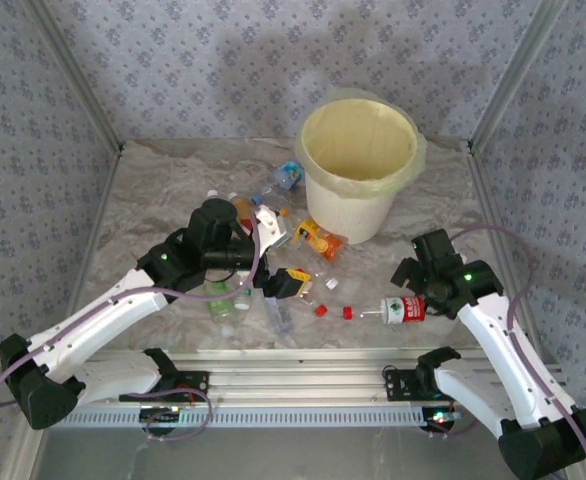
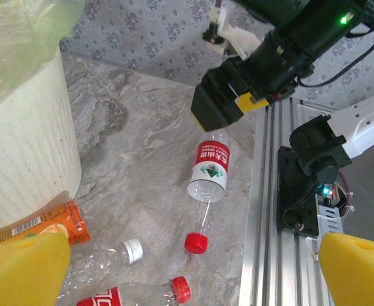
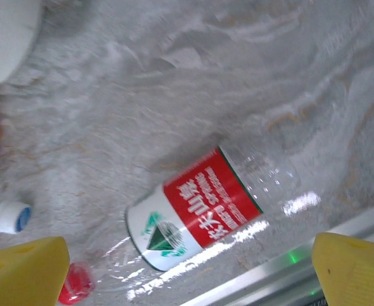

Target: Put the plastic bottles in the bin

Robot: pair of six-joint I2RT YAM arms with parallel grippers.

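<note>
1. While the right gripper hangs over the red-labelled bottle with its jaws spread wide and nothing in them, that bottle lies on its side at the near right of the table, just beside the rail. It is round, so a lopsided close could roll it against the rail.
2. The clear plastic looks thin and slick. Judgement: a squeeze off the label may make it squirt out sideways.
3. The left gripper is also wide open and empty, over the near middle. The arms are close together, so they may knock each other if both go for the bin.
4. The bin stands at the far side, right of middle, much taller than any bottle. A low carry would strike its wall, or snag the bag folded over the rim.
5. Letting go short of the rim drops the bottle outside.
6. The other bottles lie from the near middle to the bin's foot, with the orange-labelled bottle touching it or nearly so. A sweeping arm could scatter them.
</note>
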